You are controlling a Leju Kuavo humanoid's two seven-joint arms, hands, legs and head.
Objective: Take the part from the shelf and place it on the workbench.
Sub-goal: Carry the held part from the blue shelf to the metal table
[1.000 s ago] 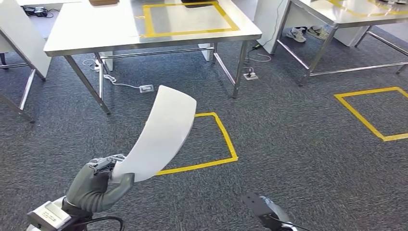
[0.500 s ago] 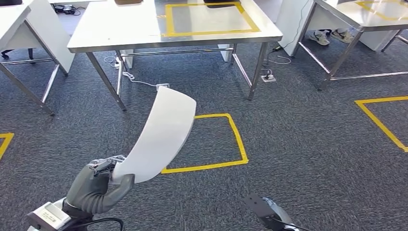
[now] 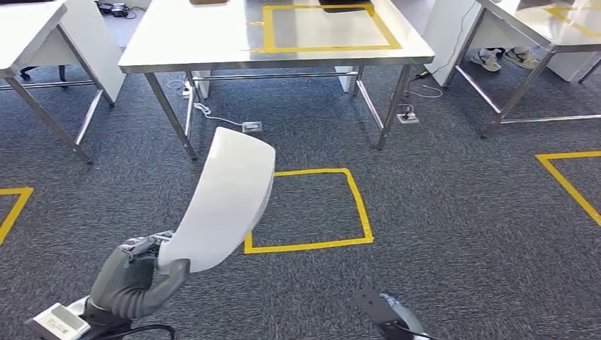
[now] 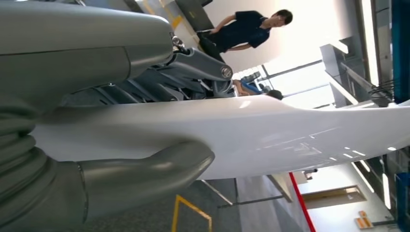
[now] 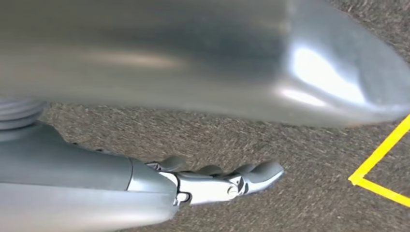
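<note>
The left hand is clamped on the near end of the part, a long, smooth, glossy white curved panel that juts up and forward over the grey carpet, well short of the steel counter at the far side. Held only at one end, with thumb below and fingers above, the slick panel could slide or swing in the grip, or its far tip could strike the counter's edge on approach. The right hand hangs low over the carpet, fingers apparently loosely apart and holding nothing, though the blurred view leaves that uncertain.
</note>
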